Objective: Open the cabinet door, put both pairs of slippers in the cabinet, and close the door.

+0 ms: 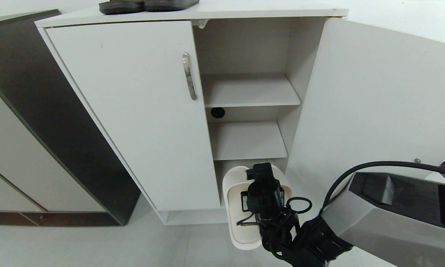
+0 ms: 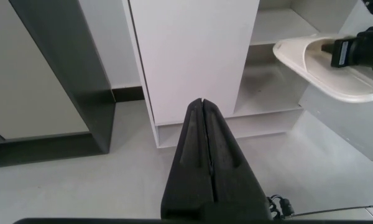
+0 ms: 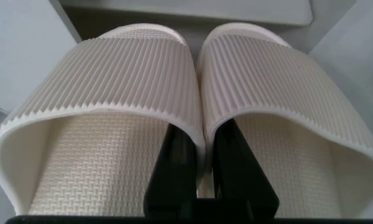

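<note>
At cabinet (image 1: 263, 12) front, right side: right door (image 1: 374, 104) swung wide open, left door (image 1: 133, 111) shut, handle (image 1: 188, 76) untouched. Upper shelf (image 1: 250, 91) and lower shelf (image 1: 248, 141) bare.

White slippers (image 1: 237, 207) are held side by side, toes pointing into the bottom compartment, toe ends at its mouth just under the lower shelf, heels out over the floor (image 1: 96, 244). The left wrist view shows the pair hanging clear above the bottom board (image 2: 267, 93), not resting on it.

Right gripper (image 3: 204, 146) is clamped on the pair, one finger inside each slipper, behind the ribbed straps, pinching the two touching inner walls together. Left gripper (image 2: 202, 106) has its fingers pressed together, holds nothing, and is out in front of the cabinet, facing the lower part of the shut left door.

Dark slippers (image 1: 148, 5) sit on the cabinet top near its front edge, above the shut door.

Handling, my guess:
- The white pair looks like light, soft foam, not fragile, and bends easily.
- The textured footbed should hold well.
- A pinch on the inner walls alone lets the outer sides sag or splay, and one slipper could slide out if jolted.
- Best hold for the dark pair is the same: both inner walls at mid-length, behind the straps.
</note>
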`<state>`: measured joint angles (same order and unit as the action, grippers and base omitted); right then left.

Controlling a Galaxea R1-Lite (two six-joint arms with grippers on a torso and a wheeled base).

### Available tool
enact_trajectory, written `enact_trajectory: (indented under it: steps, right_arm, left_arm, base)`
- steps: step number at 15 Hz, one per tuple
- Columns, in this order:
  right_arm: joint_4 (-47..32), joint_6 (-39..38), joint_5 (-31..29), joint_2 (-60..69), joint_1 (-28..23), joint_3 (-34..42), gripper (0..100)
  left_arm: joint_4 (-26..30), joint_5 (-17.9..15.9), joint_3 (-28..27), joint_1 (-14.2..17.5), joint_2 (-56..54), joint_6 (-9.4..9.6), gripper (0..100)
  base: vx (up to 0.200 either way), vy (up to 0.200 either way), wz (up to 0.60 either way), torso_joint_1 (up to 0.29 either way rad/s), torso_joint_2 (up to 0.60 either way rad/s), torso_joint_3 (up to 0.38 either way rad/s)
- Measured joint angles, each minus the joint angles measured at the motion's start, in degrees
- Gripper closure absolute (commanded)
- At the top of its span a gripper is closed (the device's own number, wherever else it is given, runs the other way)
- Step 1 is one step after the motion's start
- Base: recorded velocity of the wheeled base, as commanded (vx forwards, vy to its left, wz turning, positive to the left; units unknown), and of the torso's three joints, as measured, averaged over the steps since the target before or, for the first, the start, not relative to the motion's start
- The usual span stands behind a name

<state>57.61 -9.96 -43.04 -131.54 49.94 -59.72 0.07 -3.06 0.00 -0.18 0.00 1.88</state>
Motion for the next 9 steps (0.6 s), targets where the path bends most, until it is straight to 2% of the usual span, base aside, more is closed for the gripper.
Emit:
enact_trajectory:
  steps: [4,6,9]
  right_arm:
    - [11.33,5.53,-1.35,-2.5,-0.13,0.93,100]
    - [12.42,6.24,-2.24,-3.17,-0.22,2.54,100]
    - [14.67,6.96,-3.38,-1.38,0.0,9.58,100]
  left_arm:
    - [0.0,0.0,0.0,-0.02,0.0,-0.1,100]
    - [0.0,-0.02,0.0,0.0,0.0,-0.27,100]
    - [-0.02,-0.02,0.0,0.0,0.0,-0.29,100]
  base:
    - [0.0,0.0,0.0,0.0,0.0,0.0]
    - [0.0,0.0,0.0,0.0,0.0,0.0]
    - [0.0,0.0,0.0,0.0,0.0,0.0]
